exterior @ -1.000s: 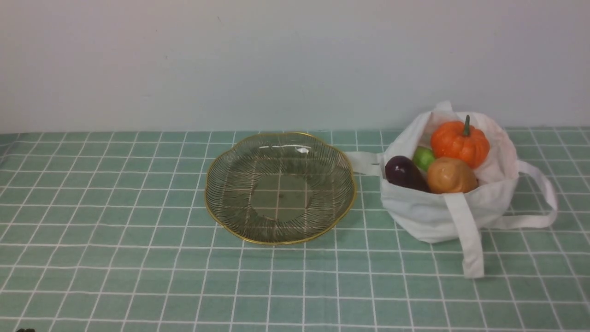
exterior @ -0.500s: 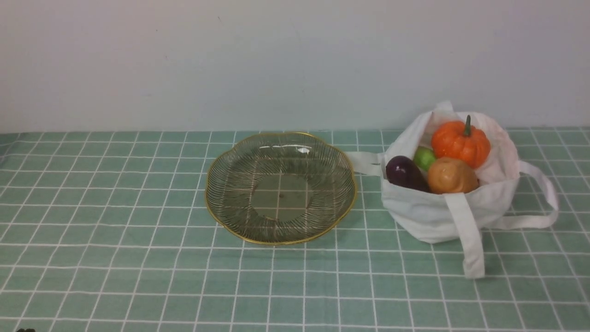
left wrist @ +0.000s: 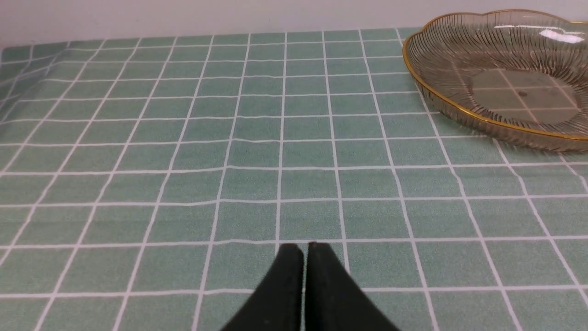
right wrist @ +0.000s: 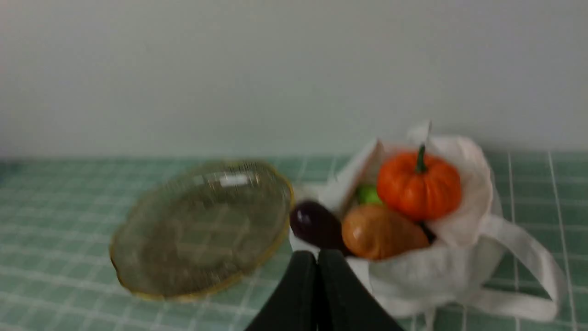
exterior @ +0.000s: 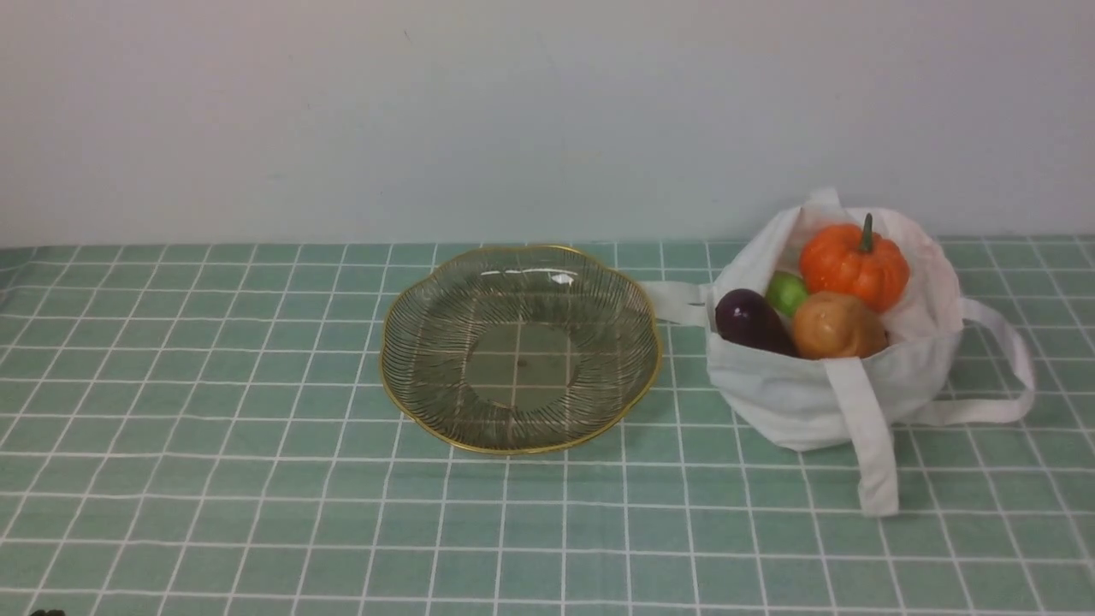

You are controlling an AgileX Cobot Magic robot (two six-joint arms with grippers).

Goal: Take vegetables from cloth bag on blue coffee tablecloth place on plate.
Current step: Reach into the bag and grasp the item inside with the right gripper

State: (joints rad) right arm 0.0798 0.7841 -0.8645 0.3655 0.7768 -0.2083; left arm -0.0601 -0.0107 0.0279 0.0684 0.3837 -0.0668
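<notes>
The white cloth bag (exterior: 813, 393) stands open on the teal checked tablecloth (exterior: 214, 411) at the right. In it are the orange pumpkin (exterior: 854, 265), the tan potato (exterior: 837, 327), the purple eggplant (exterior: 751, 321) and a green tip of the cucumber (exterior: 785, 293). The empty glass plate (exterior: 428, 376) with a gold rim lies left of the bag. Neither gripper shows in the front view. My left gripper (left wrist: 303, 250) is shut and empty over bare cloth, the plate (left wrist: 441, 99) off to one side. My right gripper (right wrist: 317, 257) is shut and empty, short of the bag (right wrist: 441, 271).
A plain pale wall rises behind the table. The bag's two strap handles lie on the cloth, one (exterior: 873, 453) toward the front, one (exterior: 1001, 376) looping at the right. The right wrist view is blurred.
</notes>
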